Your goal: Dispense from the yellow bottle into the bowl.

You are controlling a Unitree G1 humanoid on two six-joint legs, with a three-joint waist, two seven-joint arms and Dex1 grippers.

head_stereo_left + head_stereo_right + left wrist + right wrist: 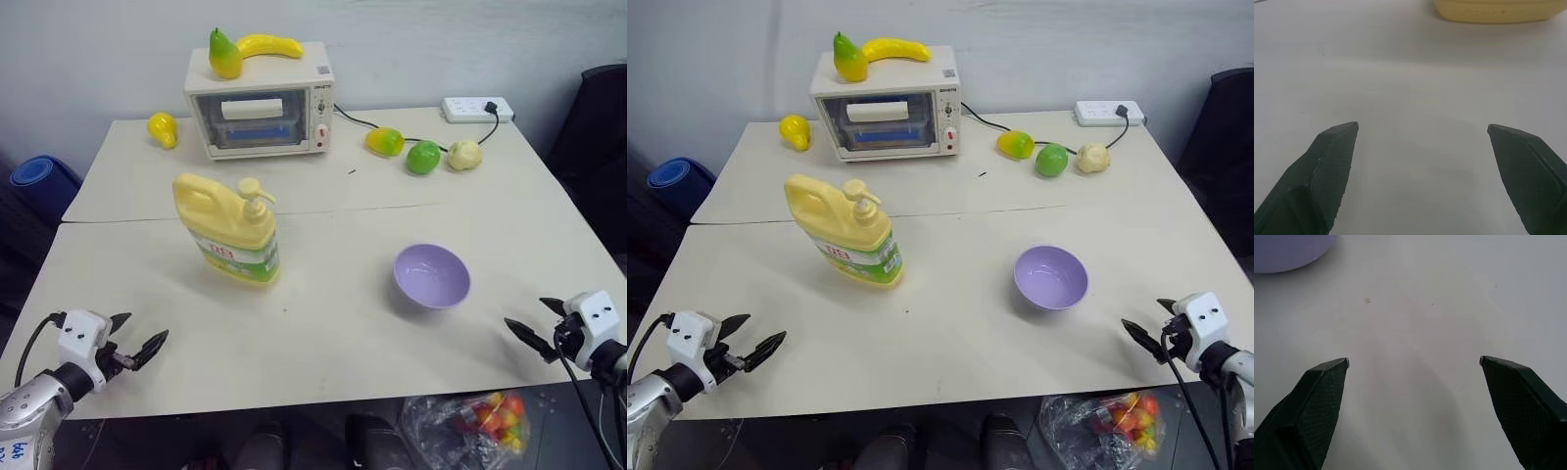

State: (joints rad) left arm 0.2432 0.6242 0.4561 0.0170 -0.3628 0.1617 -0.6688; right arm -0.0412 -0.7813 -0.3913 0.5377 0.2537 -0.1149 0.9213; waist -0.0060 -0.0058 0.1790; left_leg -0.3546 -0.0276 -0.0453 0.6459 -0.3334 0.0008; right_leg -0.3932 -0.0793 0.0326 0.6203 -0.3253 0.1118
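The yellow bottle [229,229] stands upright left of centre on the table [333,343], pump top pointing toward the bowl [431,276], which sits well apart to its right, open side up. From the head views, the left gripper [140,336] hovers at the near left edge, fingers spread wide, nothing in them; the right gripper [535,322] mirrors it at the near right edge, equally wide and empty. The left wrist view catches the bottle's base; the right wrist view catches the bowl's rim. Behind, a toaster oven [261,112] carries a pear [223,54] and banana [269,45].
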